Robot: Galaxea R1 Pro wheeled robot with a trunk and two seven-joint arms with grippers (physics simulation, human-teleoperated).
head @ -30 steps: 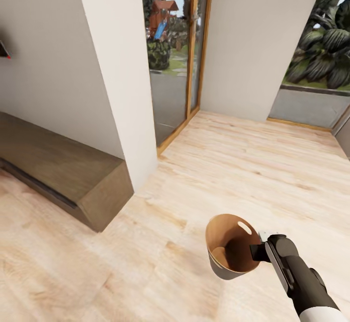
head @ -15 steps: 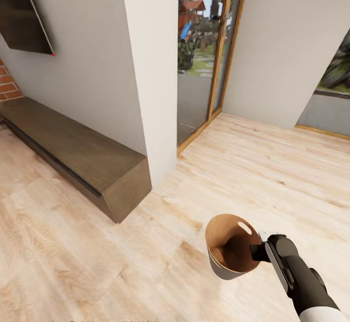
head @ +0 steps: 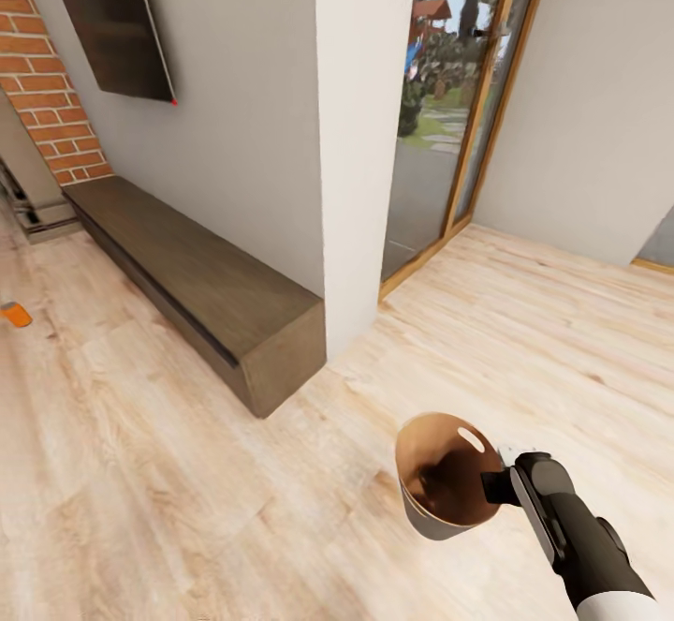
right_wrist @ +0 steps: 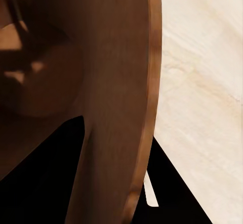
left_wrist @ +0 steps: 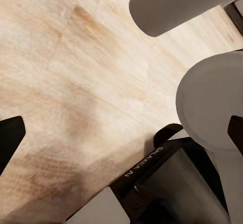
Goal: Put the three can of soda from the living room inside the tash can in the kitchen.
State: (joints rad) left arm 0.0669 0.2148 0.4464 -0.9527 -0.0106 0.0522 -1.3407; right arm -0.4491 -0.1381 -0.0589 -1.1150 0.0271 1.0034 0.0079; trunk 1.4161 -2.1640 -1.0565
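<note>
Right gripper (head: 498,487) clamps the trash can's (head: 440,480) rim at five o'clock, carrying it upright toward an orange soda can (head: 15,314) at nine o'clock; left jaws apart.

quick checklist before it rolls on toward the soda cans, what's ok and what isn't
1. Trash can held: ok. The right claw is clamped on the rim of the trash can, one finger inside the wall and one outside in the right wrist view.
2. Trash can upright enough: ok, though tilted, mouth up.
3. Trash can contents: cannot tell; the inside is brown and shadowed, no can seen.
4. Target in sight: ok. One orange can lies on the wood floor at the far left.
5. Other two cans located: not ok.
6. Left claw free: ok, its fingers spread with nothing between them.
</note>
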